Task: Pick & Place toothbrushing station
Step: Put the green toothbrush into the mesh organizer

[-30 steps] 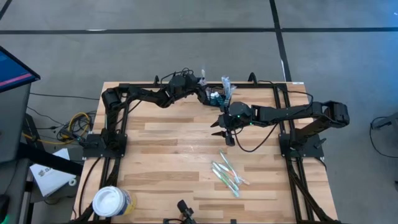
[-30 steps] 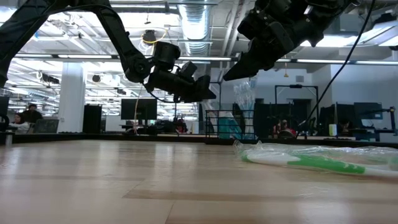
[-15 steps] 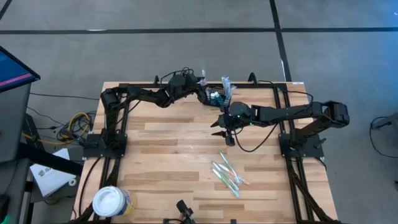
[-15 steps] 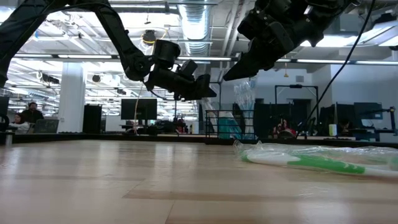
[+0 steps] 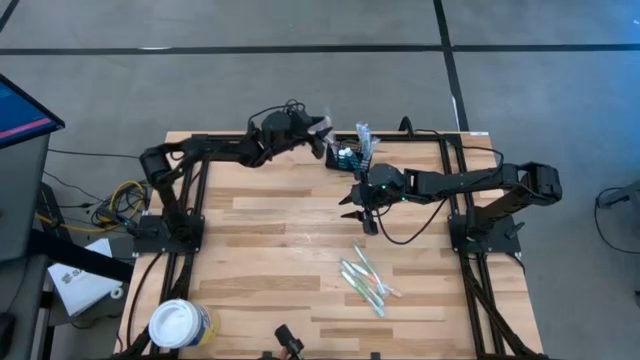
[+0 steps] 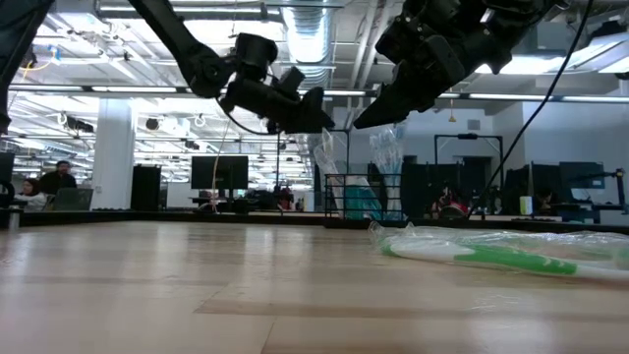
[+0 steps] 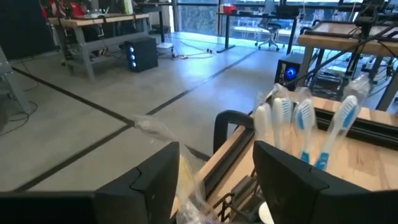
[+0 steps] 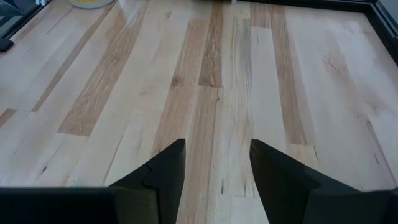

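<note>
caddy (image 5: 346,157) — small black wire-mesh station at the desk's (image 5: 260,250) far edge, centre; toothbrushes (image 7: 298,124) upright in it; not gripped by either arm; left end effector (image 5: 322,133) — a second ago low beside the caddy, now lifted and drawn back a little toward the far-left; a toothbrush in clear plastic wrapping stands in the caddy's left side, by its fingers (image 7: 152,177), which the wrist view shows apart; judgement: a wrapped toothbrush just placed in the caddy and let go, the arm withdrawing; right end effector (image 5: 361,214) — unmoved, hovering above mid-desk, fingers apart, holding nothing; loose wrapped toothbrushes (image 5: 365,280) — lying near the front right; white tub (image 5: 178,323) — front-left corner, well apart.
</note>
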### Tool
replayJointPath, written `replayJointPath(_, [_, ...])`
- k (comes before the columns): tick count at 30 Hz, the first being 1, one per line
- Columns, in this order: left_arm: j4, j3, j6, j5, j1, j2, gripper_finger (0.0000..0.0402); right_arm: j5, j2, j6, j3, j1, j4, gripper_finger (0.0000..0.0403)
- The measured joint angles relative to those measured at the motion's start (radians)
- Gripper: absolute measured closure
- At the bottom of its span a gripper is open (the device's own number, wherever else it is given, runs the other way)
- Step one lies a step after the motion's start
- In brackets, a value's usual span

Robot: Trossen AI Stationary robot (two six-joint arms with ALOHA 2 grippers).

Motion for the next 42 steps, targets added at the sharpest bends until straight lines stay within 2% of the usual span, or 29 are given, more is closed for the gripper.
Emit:
replayJointPath(13, [-0.235,0.000,-0.007,0.003,-0.058,-0.153,0.0228,0.000,0.000,0.062,0.000,0.001,-0.176,0.0233])
replayJointPath(22, [-0.248,0.000,0.023,0.004,-0.164,-0.180,0.0240,0.000,0.000,0.125,0.000,0.056,-0.377,0.0233])
replayJointPath(28, [-0.246,-0.001,0.026,0.006,-0.231,-0.180,0.0243,0.000,0.000,0.180,0.000,0.125,-0.437,0.0233])
replayJointPath(36, [-0.250,-0.001,0.097,0.123,-0.351,-0.180,0.0243,0.000,0.000,0.210,0.000,0.197,-0.459,0.0233])
replayJointPath(42, [-0.249,0.000,0.192,0.211,-0.466,-0.169,0.0243,0.000,0.000,0.211,0.000,0.209,-0.501,0.0233])
